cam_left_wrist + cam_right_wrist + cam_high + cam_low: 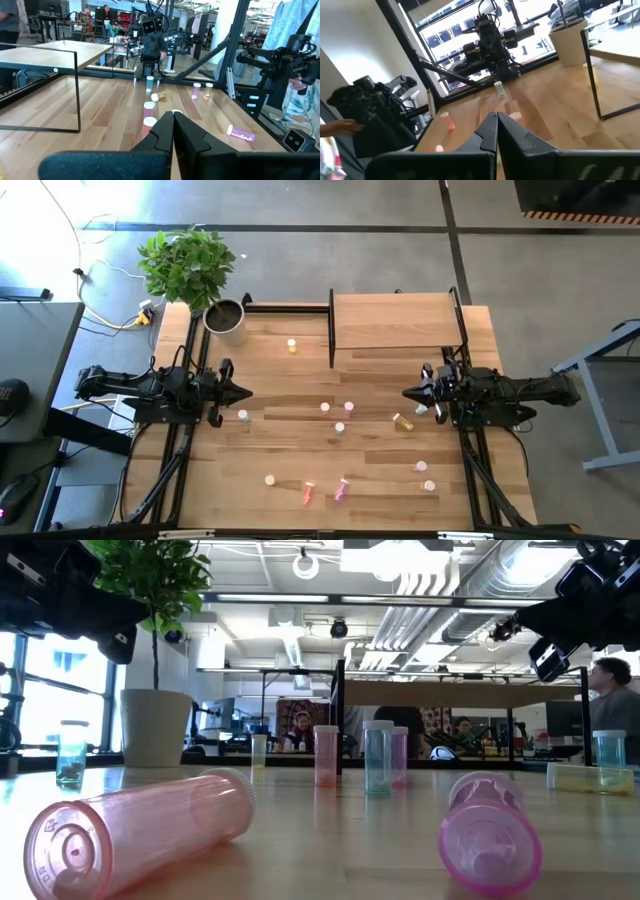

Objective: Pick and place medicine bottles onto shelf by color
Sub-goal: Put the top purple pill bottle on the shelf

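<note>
My left gripper (pixel 243 391) is clenched on nothing, hovering at the table's left side. My right gripper (pixel 409 393) is likewise closed and empty at the right side, pointing inward. Between them the medicine bottles (pixel 340 428) are scattered over the wooden table (pixel 280 450), some upright, some lying flat, like the pink one (pixel 140 830). The shelf (pixel 395 320) sits at the far edge, its board bare, beside a potted plant (pixel 226 321).

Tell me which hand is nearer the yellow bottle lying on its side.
Right. The right hand hovers just beside the tipped yellow bottle, which lies slightly nearer the front edge. The left hand is far across the table, fingers together.
</note>
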Robot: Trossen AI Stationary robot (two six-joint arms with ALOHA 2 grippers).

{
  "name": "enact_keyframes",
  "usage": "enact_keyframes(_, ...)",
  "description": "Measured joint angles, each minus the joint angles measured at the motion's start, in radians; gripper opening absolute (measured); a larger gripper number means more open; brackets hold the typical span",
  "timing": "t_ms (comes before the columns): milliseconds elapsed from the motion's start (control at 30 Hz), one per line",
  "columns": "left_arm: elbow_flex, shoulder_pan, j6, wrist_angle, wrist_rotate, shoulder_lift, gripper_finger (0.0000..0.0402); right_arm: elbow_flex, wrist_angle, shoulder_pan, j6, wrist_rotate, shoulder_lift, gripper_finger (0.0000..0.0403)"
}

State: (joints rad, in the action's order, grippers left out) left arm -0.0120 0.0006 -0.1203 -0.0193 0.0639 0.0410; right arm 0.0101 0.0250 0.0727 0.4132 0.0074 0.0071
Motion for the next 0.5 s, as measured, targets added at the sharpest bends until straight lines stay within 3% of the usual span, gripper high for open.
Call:
enact_keyframes(333,0.000,0.000,0.000,0.000,0.000,0.000,0.0001,0.000,0.000,0.000,0.234,0.000,0.000,0.0000)
enact_keyframes(500,0.000,0.000,0.000,0.000,0.000,0.000,0.0001,0.000,0.001,0.000,0.259,0.042,0.000,0.0000)
